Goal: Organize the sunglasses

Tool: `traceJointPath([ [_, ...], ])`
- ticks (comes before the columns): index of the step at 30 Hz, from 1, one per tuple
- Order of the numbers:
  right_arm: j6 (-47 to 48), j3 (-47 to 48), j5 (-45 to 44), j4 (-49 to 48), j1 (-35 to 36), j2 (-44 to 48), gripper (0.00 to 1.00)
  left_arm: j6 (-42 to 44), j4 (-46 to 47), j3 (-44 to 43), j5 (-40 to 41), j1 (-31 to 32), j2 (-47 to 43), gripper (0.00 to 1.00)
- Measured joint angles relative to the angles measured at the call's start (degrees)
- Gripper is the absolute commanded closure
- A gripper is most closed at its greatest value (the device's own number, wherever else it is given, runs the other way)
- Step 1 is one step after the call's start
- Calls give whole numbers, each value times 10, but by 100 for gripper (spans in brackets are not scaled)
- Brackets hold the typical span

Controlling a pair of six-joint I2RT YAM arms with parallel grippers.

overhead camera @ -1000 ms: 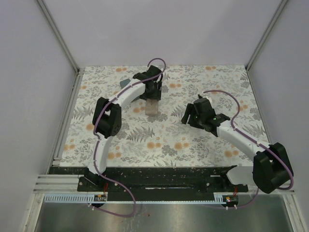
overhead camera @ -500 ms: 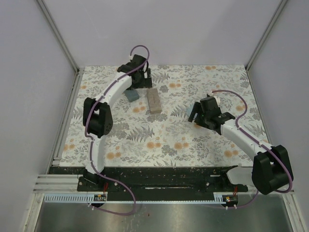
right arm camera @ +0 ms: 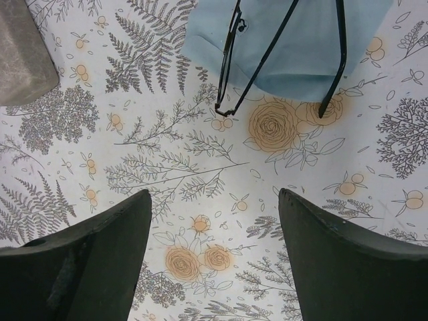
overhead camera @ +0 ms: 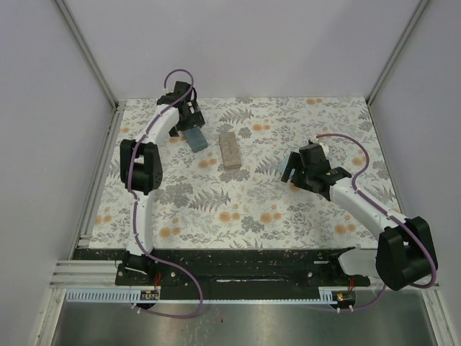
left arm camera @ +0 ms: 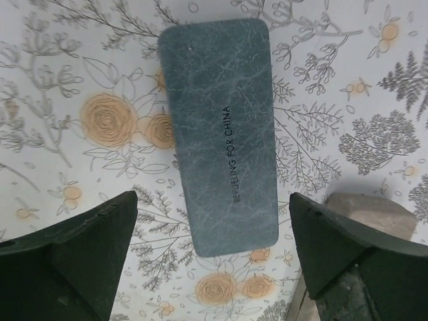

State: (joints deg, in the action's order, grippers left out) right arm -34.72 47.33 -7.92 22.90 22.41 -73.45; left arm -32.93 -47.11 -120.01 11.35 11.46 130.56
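Both arms: white tubular links (overhead camera: 139, 223), bulky black joint housings (overhead camera: 139, 164), a thin purple cable (overhead camera: 176, 73) looped along each. Gripper fingers (left arm camera: 67, 261) matte dark grey, wedge-shaped.

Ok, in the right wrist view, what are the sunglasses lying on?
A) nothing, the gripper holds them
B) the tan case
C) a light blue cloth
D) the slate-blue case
C: the sunglasses lie folded on the light blue cloth, their arm tips reaching onto the floral table, while the right gripper is open and apart from them.
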Motion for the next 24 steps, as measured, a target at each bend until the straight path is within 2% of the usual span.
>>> traceJointPath([
  [6, 5, 0, 0, 1, -6, 0, 16, -1, -2, -29, -19, 1, 65, 1],
  [8, 6, 0, 0, 1, -7, 0, 16, -4, -2, -30, -21, 1, 73, 5],
  [11, 7, 0, 0, 1, -7, -1, 17, -7, 0, -30, -21, 2, 74, 23],
  [14, 8, 0, 1, 1, -8, -4, 18, -11, 0, -31, -23, 2, 75, 49],
  [16, 8, 0, 3, 1, -8, -7, 18, -14, 0, -31, -26, 1, 75, 56],
  [20, 9, 0, 5, 1, -9, -8, 18, -12, 16, -21, -35, 0, 57, 59],
  [24, 12, 0, 16, 1, -9, -8, 20, -4, 49, 76, -80, -2, -7, 60],
])
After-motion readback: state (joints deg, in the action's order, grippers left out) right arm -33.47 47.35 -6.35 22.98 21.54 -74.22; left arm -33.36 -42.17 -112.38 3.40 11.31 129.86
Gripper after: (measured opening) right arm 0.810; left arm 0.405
